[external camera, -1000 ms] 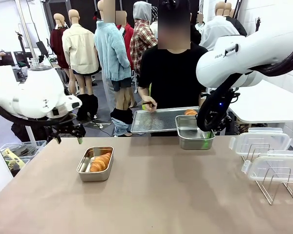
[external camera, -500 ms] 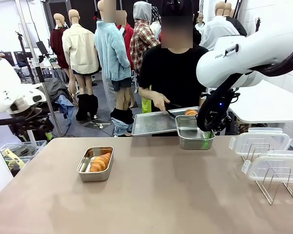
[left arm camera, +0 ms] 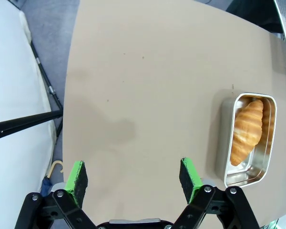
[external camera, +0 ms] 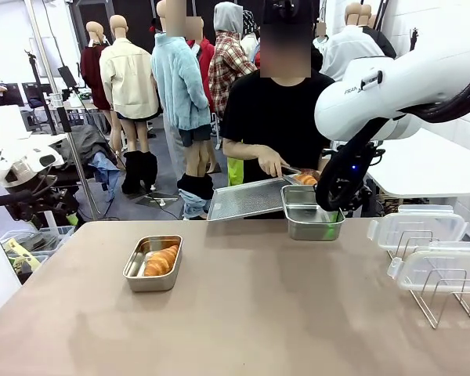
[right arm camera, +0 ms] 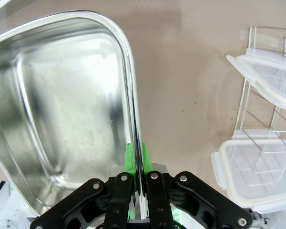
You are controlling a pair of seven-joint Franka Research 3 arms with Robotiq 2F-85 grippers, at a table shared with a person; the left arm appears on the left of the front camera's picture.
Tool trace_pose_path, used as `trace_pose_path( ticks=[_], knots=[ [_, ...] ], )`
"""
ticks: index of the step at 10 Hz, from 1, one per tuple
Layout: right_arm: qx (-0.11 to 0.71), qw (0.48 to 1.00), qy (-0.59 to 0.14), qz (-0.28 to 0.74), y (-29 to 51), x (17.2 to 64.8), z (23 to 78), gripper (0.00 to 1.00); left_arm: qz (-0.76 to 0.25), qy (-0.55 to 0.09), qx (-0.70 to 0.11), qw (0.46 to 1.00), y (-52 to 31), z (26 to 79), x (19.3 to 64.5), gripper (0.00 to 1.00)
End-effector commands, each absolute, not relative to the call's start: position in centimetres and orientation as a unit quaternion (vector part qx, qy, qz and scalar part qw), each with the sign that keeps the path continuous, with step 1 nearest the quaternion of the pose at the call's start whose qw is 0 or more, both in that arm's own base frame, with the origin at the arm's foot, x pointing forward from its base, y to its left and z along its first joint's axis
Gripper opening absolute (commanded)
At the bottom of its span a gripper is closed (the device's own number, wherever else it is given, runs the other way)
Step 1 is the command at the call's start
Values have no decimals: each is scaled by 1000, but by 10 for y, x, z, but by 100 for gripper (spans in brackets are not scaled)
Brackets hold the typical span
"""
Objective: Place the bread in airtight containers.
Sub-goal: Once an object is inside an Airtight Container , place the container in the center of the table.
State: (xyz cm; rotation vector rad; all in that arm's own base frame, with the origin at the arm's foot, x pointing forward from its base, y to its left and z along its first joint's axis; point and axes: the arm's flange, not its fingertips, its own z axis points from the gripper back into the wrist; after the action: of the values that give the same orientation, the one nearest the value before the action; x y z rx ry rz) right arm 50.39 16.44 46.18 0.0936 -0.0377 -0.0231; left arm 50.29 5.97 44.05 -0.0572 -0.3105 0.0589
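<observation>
We see the left gripper (left arm camera: 133, 175) hanging above the left part of the tabletop (external camera: 258, 313), well apart from everything on it. Its fingers (left arm camera: 77, 176) are spread wide, with nothing between them. To one side of it, left of the tabletop's middle, stands a steel tin (external camera: 151, 283). A golden croissant (external camera: 161, 261) lies inside it along its length, and this tin has no lid on it.

The right gripper (right arm camera: 135, 155) is high above the tabletop. Its fingers (right arm camera: 128, 157) are pinched tight on the rim of the empty tin (right arm camera: 62, 95), one pad inside the wall and one outside. This tin is held clear of the tabletop.

Across from us a person holds a large flat tray (external camera: 247, 200), tilted, with its near edge just behind the empty tin. A second croissant (external camera: 306, 179) lies at the tray's corner nearest that tin. The person's hand (external camera: 271, 163) is close beside it and holds a pair of metal tongs.

At the right side of the tabletop two clear plastic lids (external camera: 419, 225) lean in a wire rack (external camera: 446, 305), one behind the other, apart from both tins.
</observation>
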Motion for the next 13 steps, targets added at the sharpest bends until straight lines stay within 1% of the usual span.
trace_pose_path(
  ticks=[1, 13],
  knots=[
    [50, 998, -30, -7, 164, 502, 461, 0, 36, -148, -15, 988, 58, 444, 504, 100],
    [50, 998, -30, -7, 164, 502, 461, 0, 36, -148, -15, 988, 58, 444, 504, 100]
  ],
)
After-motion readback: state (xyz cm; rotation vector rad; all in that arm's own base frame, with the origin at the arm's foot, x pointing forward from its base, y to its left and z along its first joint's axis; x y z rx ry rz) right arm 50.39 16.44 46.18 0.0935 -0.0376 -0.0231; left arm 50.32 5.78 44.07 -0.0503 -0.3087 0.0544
